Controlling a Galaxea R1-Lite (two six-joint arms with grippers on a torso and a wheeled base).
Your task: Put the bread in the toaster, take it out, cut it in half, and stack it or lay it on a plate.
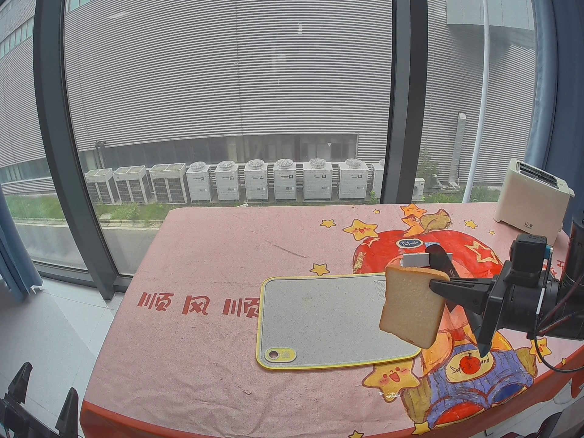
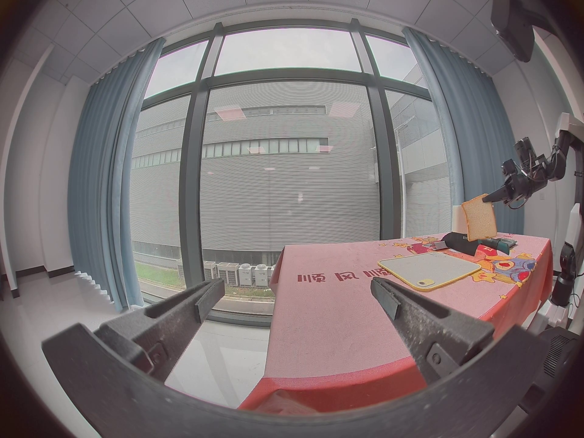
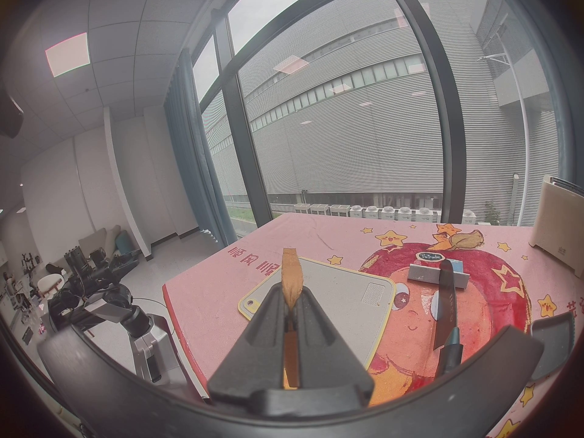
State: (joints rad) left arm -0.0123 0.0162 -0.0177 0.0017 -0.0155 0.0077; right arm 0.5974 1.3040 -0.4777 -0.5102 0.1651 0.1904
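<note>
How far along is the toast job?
Done: nothing I can confirm; the bread is whole, and whether it was toasted I cannot tell. In hand: the right end effector grips it in the air at the right edge of the cutting board. Still to do: cutting, since the knife lies untouched on the table, then plating.

Bread (image 1: 412,304): matt, porous crumb. Cutting board (image 1: 322,320): matt speckled plastic. Tablecloth (image 1: 213,263): printed cloth. Toaster (image 1: 532,199), at 2 o'clock: smooth cream casing.

Right hand (image 1: 433,286) held aloft, pinching bread (image 1: 412,306); left hand (image 2: 295,290) low, jaws parted.
</note>
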